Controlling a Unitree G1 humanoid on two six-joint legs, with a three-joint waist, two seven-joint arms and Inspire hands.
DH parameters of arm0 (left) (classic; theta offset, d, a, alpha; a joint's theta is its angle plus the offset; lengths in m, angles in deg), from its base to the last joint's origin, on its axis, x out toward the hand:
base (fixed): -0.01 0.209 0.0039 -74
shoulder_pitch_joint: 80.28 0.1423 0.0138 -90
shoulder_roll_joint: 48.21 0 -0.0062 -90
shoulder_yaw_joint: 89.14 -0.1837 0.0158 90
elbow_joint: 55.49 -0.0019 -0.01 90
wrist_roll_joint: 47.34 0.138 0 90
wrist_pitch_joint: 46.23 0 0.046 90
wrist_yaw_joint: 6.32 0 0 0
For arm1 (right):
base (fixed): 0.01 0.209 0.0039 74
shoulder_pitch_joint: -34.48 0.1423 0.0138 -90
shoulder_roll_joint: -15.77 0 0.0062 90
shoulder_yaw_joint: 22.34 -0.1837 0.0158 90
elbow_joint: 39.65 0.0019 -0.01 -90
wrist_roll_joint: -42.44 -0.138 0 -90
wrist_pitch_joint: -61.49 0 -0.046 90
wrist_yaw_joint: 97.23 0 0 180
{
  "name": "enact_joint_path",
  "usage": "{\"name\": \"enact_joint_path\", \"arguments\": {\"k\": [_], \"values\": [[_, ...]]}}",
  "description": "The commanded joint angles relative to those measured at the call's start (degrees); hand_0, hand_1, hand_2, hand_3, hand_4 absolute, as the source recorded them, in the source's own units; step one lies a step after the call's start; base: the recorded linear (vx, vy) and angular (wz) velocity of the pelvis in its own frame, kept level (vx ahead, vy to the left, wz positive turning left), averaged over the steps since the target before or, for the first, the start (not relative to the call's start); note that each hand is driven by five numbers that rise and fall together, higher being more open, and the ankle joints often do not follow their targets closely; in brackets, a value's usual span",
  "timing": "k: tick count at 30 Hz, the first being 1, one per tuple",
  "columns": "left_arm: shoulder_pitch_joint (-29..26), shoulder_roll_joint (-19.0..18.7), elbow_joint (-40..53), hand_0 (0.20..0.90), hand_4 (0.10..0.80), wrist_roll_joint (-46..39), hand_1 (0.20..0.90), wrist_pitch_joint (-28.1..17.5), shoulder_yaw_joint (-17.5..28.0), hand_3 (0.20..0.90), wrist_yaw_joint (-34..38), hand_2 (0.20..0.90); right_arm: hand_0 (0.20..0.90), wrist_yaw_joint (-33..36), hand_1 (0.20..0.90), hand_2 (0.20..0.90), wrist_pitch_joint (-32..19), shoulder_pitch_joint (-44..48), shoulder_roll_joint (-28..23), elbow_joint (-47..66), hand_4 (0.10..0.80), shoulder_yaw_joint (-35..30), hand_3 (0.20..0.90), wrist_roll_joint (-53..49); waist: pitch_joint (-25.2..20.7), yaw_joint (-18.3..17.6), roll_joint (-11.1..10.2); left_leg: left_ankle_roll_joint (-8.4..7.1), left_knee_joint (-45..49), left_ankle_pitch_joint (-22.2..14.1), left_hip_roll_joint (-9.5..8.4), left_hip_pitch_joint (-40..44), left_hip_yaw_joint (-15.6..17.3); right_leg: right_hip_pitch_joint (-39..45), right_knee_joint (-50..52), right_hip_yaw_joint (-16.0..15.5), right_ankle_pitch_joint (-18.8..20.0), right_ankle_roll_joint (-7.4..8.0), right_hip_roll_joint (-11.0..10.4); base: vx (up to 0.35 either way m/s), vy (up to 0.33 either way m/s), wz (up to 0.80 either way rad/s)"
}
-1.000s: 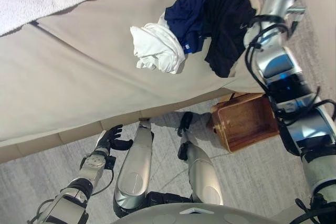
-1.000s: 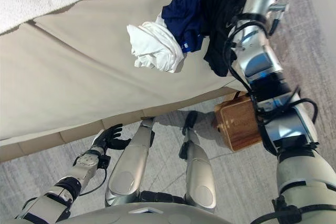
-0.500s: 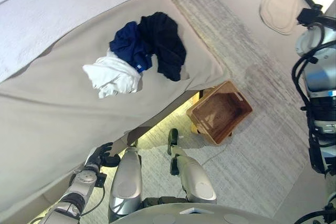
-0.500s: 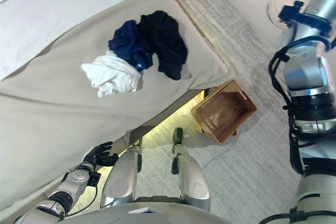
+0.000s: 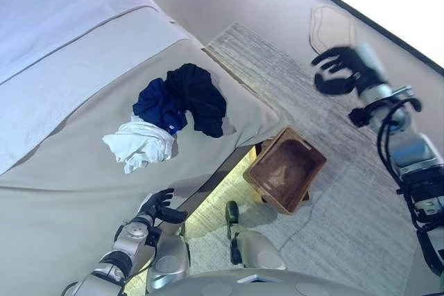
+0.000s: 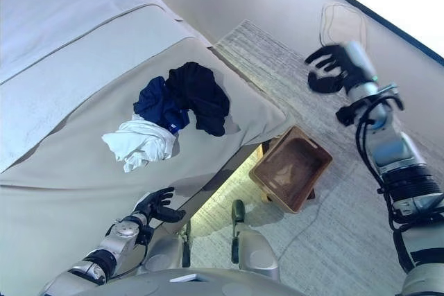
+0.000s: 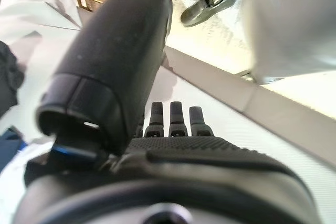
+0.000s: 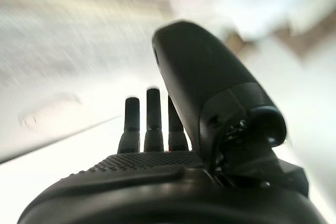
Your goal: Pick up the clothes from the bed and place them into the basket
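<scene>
A: Left to right. Left hand low by the bed edge, fingers straight and apart, holding nothing. Well short of the pile.

B: Clothes?

A: All on the bed, one heap near the corner: white leftmost, blue touching it, black overlapping the blue, nearest the edge. None lifted.

B: Basket?

A: On the floor just past the bed corner, below the black piece. Looks empty, open side up, slightly askew.

B: Right hand?

A: Raised high over the rug, well apart from both pile and basket. Fingers curled, partly open, empty.

B: Stage?

A: Judged: not started. Reach to the pile comes next.

B: Risks?

A: Three garments tangled; a grab at black may drag blue along and shed it off the edge onto the floor, missing the basket. Shallow pinch on loose cloth may slip in transit. Basket partly tucked beside the bed; a release too early would leave cloth draped on the rim or the rug. Long swing from that height may overshoot the heap.
</scene>
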Motion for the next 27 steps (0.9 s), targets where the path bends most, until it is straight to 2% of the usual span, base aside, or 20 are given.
{"name": "enact_joint_path", "arguments": {"k": [1, 10, 14, 19, 24, 27], "values": [[0.41, -1.46, -0.46, 0.900, 0.800, 0.19, 0.900, -1.53, -2.57, 0.900, 0.27, 0.900, 0.900, 1.95, 0.900, 0.900, -3.53, 12.79, -0.16, -0.84, 0.800, -0.50, 0.900, 7.18, 0.14, 4.53, -0.43, 0.94, 0.66, -3.71, -1.33, 0.58, -3.43, 2.56, 6.34, -3.10, -5.64, 1.14, -1.34, -0.056, 0.050, 0.45], [-0.86, -4.69, 0.02, 0.900, 0.800, -0.99, 0.900, -0.77, -3.00, 0.900, 1.00, 0.900, 0.900, 7.55, 0.900, 0.900, -1.05, 21.35, 3.69, -9.18, 0.800, 10.02, 0.900, 17.83, 4.55, 9.94, -0.09, 1.45, -0.10, -1.94, -2.48, -2.07, -7.56, 1.91, 6.22, -8.00, -4.82, 2.11, -3.15, -0.056, 0.051, 0.44], [-1.01, -5.61, 0.08, 0.900, 0.800, -1.47, 0.900, -0.26, -2.91, 0.900, 0.84, 0.900, 0.900, 7.71, 0.900, 0.900, 0.04, 23.58, 5.79, -10.60, 0.800, 12.93, 0.900, 20.11, 5.26, 11.71, 0.00, 1.65, -0.38, -1.42, -2.72, -2.77, -8.55, 1.72, 6.65, -9.81, -4.82, 2.65, -3.84, -0.006, 0.038, 0.36], [-1.36, -5.97, 1.29, 0.900, 0.800, -2.81, 0.900, -0.24, -3.37, 0.900, 0.51, 0.900, 0.900, 9.50, 0.900, 0.900, -1.35, 26.40, 9.45, -12.11, 0.800, 16.50, 0.900, 23.99, 6.14, 14.20, 0.11, 1.85, -0.13, -1.03, -3.17, -4.08, -10.35, 1.31, 7.72, -11.33, -5.06, 3.16, -4.60, 0.002, 0.036, 0.27], [-1.63, -5.84, 2.49, 0.900, 0.800, -4.16, 0.900, -1.17, -3.99, 0.900, 0.10, 0.900, 0.900, 14.56, 0.900, 0.900, -2.17, 30.32, 12.44, -12.87, 0.800, 20.16, 0.900, 33.01, 7.43, 16.70, 0.31, 1.87, -0.16, -0.51, -3.54, -5.61, -12.18, 0.90, 8.93, -12.99, -5.26, 3.46, -5.21, 0.004, 0.023, 0.27], [-2.17, -5.74, 3.03, 0.900, 0.800, -4.71, 0.900, -1.78, -4.60, 0.900, 0.09, 0.900, 0.900, 14.95, 0.900, 0.900, -0.64, 33.62, 14.22, -14.58, 0.800, 23.21, 0.900, 36.01, 8.23, 18.28, 0.29, 1.76, -0.38, -0.20, -3.75, -6.97, -13.03, 0.19, 9.16, -13.92, -5.08, 3.73, -5.54, -0.031, 0.018, 0.30]]}}
